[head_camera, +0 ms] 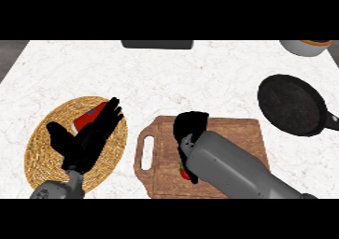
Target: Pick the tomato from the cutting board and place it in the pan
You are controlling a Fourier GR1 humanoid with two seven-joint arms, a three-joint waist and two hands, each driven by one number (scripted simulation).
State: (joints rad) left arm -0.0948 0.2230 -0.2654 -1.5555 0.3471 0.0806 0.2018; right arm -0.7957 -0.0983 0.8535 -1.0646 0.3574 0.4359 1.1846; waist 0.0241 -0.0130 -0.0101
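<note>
Right hand (190,125) over brown wooden cutting board (234,128), fingers curled downward; grasp cannot tell (red tomato (183,172) mostly hidden beneath forearm). Left hand (89,137) open. Black round pan (293,104) well apart.

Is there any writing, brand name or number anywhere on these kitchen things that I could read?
None can be read.
The red item on the woven mat, partly behind the left hand, shows a pale patch, but no letters can be made out.
The cutting board, the pan, the cup and the dark object at the counter's far edge show no markings.
</note>
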